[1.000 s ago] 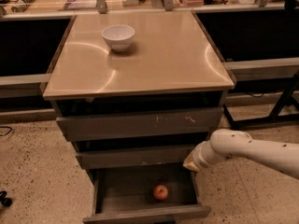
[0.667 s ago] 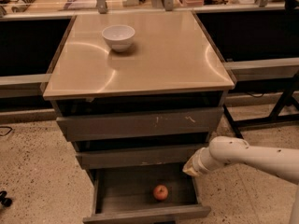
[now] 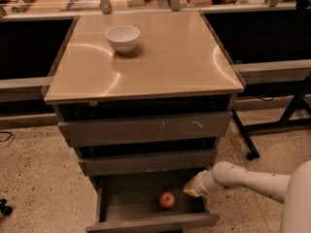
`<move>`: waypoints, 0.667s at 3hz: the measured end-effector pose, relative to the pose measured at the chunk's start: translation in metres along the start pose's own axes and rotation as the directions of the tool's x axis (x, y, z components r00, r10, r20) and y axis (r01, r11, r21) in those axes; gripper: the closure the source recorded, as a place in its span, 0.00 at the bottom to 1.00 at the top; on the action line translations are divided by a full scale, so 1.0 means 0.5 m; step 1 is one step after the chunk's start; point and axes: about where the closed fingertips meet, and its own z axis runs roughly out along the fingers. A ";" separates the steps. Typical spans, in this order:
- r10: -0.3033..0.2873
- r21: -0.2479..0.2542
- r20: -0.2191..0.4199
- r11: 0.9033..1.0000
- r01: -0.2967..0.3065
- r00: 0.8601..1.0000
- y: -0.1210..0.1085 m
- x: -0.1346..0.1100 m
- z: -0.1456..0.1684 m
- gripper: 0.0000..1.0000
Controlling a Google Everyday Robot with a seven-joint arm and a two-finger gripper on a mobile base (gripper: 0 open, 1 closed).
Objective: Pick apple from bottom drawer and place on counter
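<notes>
The claw (image 3: 191,189) hangs low at the right side of the open bottom drawer (image 3: 150,222), its pale yellowish tip just over the drawer's right wall and aimed left, toward the inside. Whether the claw is wide, narrow or closed cannot be told. It holds nothing and does not touch the apple (image 3: 166,199). Against a second ago, the claw sits lower and a little further left, having sunk from the level of the middle drawer's front towards the drawer's mouth. The white arm (image 3: 248,178) behind it, coming in from the lower right, has dropped with it.

The apple lies on the drawer floor, right of the middle and near the front panel, just left of the claw. It has not moved. It is round, red with a lighter patch, and shows no long axis. Which way its stem points cannot be told.

Above the drawer, two shallower drawers (image 3: 146,128) stand slightly pulled out, below the front edge of the counter (image 3: 165,62). A white bowl (image 3: 122,38) stands upright on the counter near its back edge, left of centre.
</notes>
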 end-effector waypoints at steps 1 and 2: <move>0.069 -0.061 0.014 0.996 -0.068 0.998 0.029 0.060 0.130 1.00; 0.063 -0.070 0.011 0.996 -0.062 0.998 0.033 0.069 0.138 1.00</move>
